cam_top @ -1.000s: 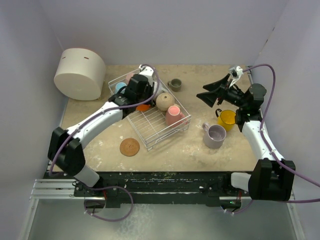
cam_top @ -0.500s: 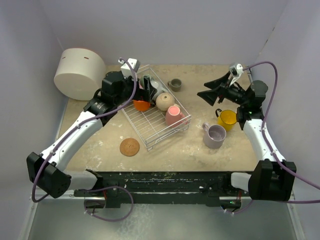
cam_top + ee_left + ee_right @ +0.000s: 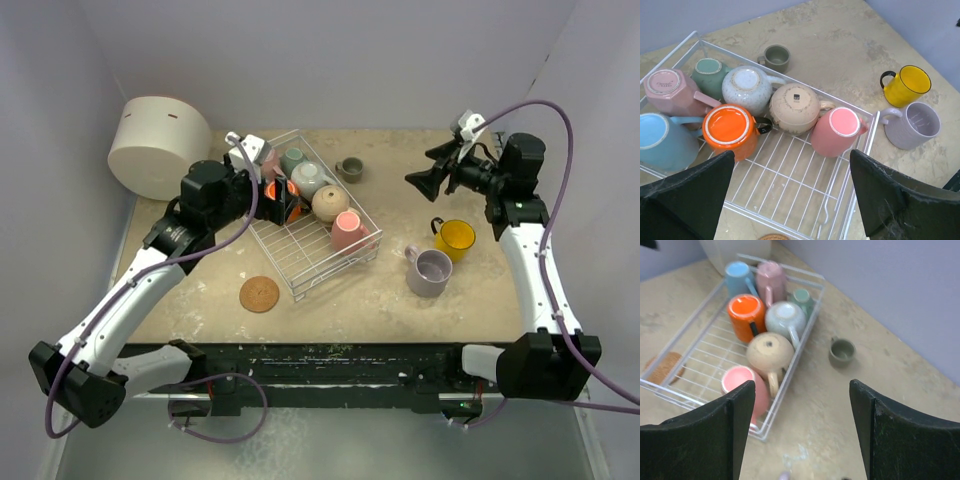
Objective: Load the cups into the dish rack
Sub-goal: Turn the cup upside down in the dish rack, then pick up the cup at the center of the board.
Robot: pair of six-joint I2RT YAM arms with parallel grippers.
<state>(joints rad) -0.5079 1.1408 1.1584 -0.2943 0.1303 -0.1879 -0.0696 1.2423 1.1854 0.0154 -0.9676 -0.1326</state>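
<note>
Rack load: white wire-grid dish rack (image 3: 790,172); glossy orange ceramic mug (image 3: 730,131) with black handle; light blue ceramic mug (image 3: 660,142); dusty pink faceted ceramic mug (image 3: 671,90) with small dark lettering on its base; teal-green ceramic mug (image 3: 709,75); grey-flecked white ceramic mug (image 3: 746,90); finely speckled beige ceramic mug (image 3: 795,107) with a small dark square mark on its base; salmon-pink ceramic mug (image 3: 836,131) with a paler base ring. Loose: small olive-grey ceramic mug (image 3: 776,57); yellow ceramic mug (image 3: 905,86) with black handle and dark rim; lilac ceramic mug (image 3: 914,125). Others: mottled beige stone-look tabletop (image 3: 840,45) with darker blotches; round brown cork coaster (image 3: 259,294); large plain white cylindrical container (image 3: 160,148).
</note>
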